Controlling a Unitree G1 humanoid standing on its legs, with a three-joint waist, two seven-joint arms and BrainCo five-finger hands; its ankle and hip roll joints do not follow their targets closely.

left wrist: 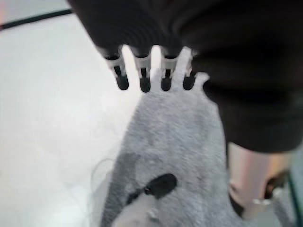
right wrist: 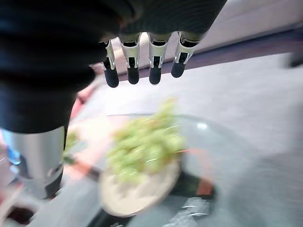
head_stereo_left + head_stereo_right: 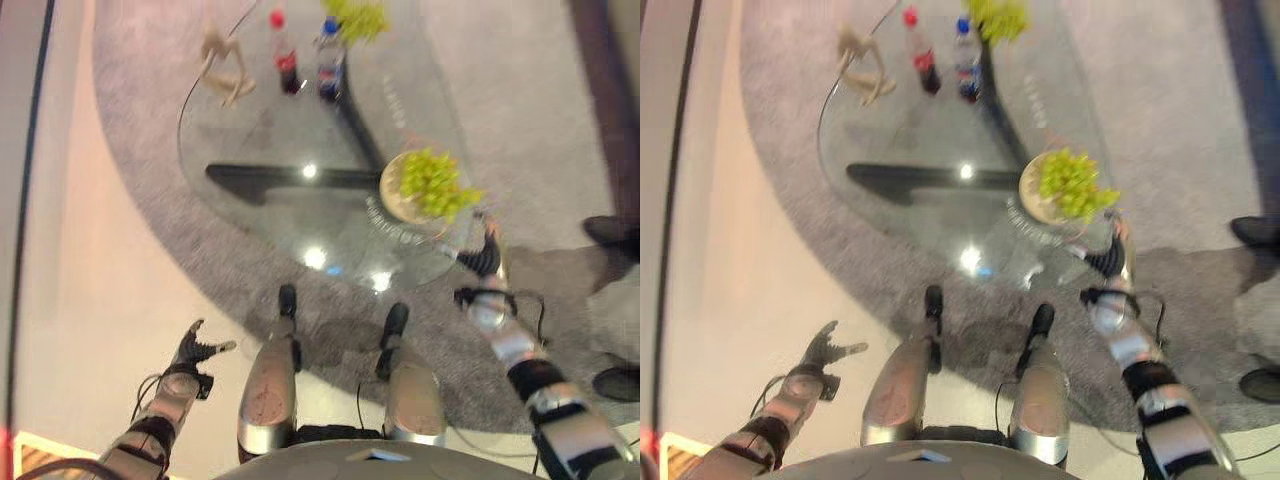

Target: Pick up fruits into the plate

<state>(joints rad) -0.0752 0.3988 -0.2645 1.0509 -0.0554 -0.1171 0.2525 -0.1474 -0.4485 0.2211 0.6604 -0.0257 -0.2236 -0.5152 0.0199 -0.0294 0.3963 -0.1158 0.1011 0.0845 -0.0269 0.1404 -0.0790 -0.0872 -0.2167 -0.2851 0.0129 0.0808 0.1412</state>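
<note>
A bunch of green grapes (image 3: pixel 436 183) lies on a pale round plate (image 3: pixel 392 190) near the right edge of a glass table (image 3: pixel 300 220). A second green bunch (image 3: pixel 357 17) rests at the table's far end. My right hand (image 3: pixel 487 254) hangs just off the table's near right edge, close to the plate, with straight, relaxed fingers (image 2: pixel 132 71) and nothing in it. The grapes (image 2: pixel 147 142) and plate (image 2: pixel 137 194) lie a little past those fingers. My left hand (image 3: pixel 193 352) is low at my left side above the floor, open and empty.
Two bottles, one with a red cap (image 3: pixel 284 54) and one with a blue cap (image 3: pixel 330 60), stand at the table's far end beside a beige wooden figure (image 3: pixel 224 62). A grey rug (image 3: pixel 150 150) lies under the table. Someone's dark shoes (image 3: pixel 610 232) are at the right.
</note>
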